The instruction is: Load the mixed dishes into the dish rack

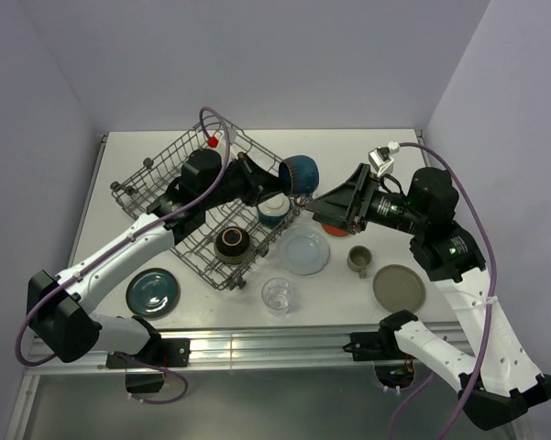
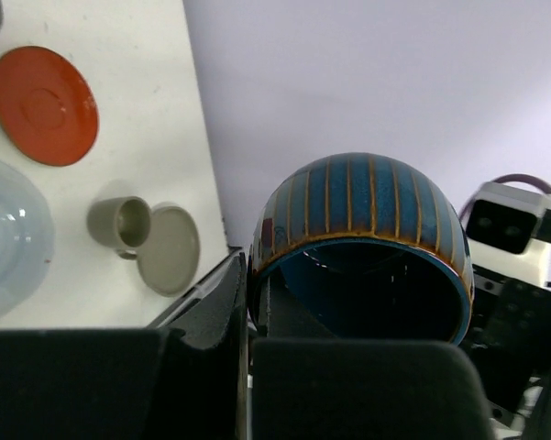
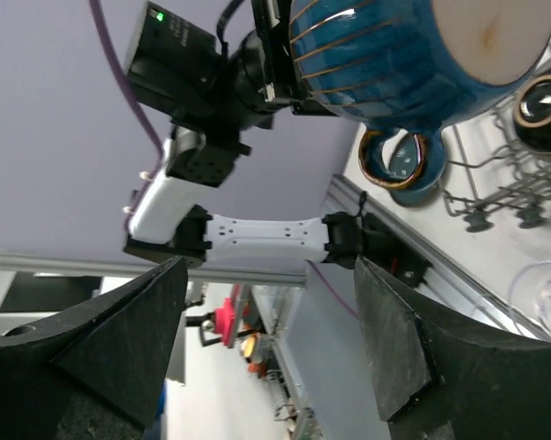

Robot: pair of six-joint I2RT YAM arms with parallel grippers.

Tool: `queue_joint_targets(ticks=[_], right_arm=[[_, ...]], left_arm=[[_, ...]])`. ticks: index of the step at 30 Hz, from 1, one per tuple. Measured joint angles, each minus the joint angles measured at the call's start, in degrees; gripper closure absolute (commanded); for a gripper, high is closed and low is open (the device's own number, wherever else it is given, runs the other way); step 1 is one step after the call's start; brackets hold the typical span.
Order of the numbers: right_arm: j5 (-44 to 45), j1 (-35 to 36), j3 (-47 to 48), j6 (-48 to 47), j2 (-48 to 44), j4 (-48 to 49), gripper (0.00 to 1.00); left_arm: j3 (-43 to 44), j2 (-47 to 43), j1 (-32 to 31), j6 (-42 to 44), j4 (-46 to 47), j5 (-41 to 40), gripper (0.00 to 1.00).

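Left pincer (image 1: 273, 176) is clamped on the rim of the blue striped mug (image 1: 301, 174). It holds the mug off the table (image 1: 367, 151), tipped on its side, up by the far right corner of the dish rack (image 1: 160, 174). Right pincer (image 1: 323, 209) stands wide with nothing between its fingers. It points toward the mug and hangs above the edge of the red-orange plate (image 1: 337, 227). Count as I read it from here: one dark bowl with a gold rim (image 1: 232, 243) sits among the tines at the rack's near end. A blue-and-white cup (image 1: 273, 211) is at the rack's right corner. From overhead I can't tell for sure whether it is inside the wire or only against it, but I log it as in. That makes two pieces loaded and one in the air. Out on the table: a teal plate (image 1: 153, 291) near the left arm's base, a pale blue plate (image 1: 303, 249) just beside the rack, a clear glass (image 1: 277, 295) in front of that plate, a beige cup (image 1: 358, 260), a beige plate (image 1: 400, 287) and the red-orange plate. With six pieces not yet loaded, I judge the job well under half done. Next for me is passing the striped mug to the right pincer. After that come the flat plates, which I expect will need standing on edge between the tines. The cup and glass can go last, mouths down if the grip allows.
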Motion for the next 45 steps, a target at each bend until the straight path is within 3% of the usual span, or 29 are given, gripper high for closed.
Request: queue_joint_targets(ticks=[5,22,25,26,31,34,38,45], right_arm=[[-2.2,0.0,-2.4,3.7,0.9,6.8,0.29],[-3.7,0.0,-5.1,9.5,4.3,18.3,0.4],[-3.8,0.0,-5.1,10.9,5.5,20.4,0.48],[-3.8,0.0,-5.1,11.5,5.9,21.3,0.56],[-4.5,0.0,-5.1,14.3,7.1,24.3,0.6],[-4.6,0.6,-5.4,15.2,7.5,26.0,0.74],[-4.6,1.3,-6.1,15.2,8.0,27.4,1.0],[-4.6,2.2,-5.3,14.0,10.6,27.7,1.0]], left_arm=[[-3.2,-1.9,0.0,-4.2,6.3,0.1,1.0],[-6.0,-8.8,-0.5,-6.1,11.9,-0.2,1.0],[-6.8,-8.8,-1.0,-6.2,11.9,-0.5,1.0],[-6.8,-8.8,-1.3,-6.2,11.9,-0.6,1.0],[-6.9,-8.8,-1.7,-6.5,13.0,-2.1,1.0],[-6.9,-8.8,-1.7,-6.6,13.7,-2.6,1.0],[-6.9,-8.8,-1.7,-7.3,13.4,-3.0,1.0],[-7.6,-8.9,-1.1,-7.3,12.3,-4.6,0.98]])
